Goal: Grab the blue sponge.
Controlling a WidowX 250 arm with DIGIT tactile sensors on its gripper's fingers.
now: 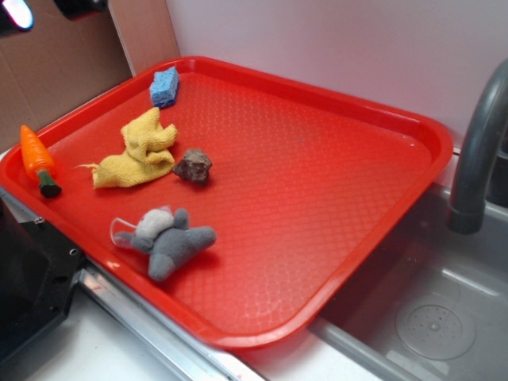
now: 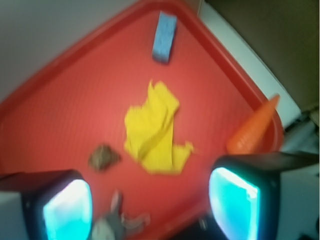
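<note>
Wrist view has the hand spread wide, both glowing pads at the bottom corners with a big gap between them, holding nothing and touching nothing, hanging well above the red tray. Straight under that gap sit the grey plush mouse and a small brown rock, then the crumpled yellow cloth, with a toy carrot off at the rim. Way past all that, in the tray's far corner right by the rim, is the blue sponge, well apart from the hand. Looks like light, squishy foam, so pretty forgiving and grippy; I'd pinch it across the narrow sides, mid-length.
</note>
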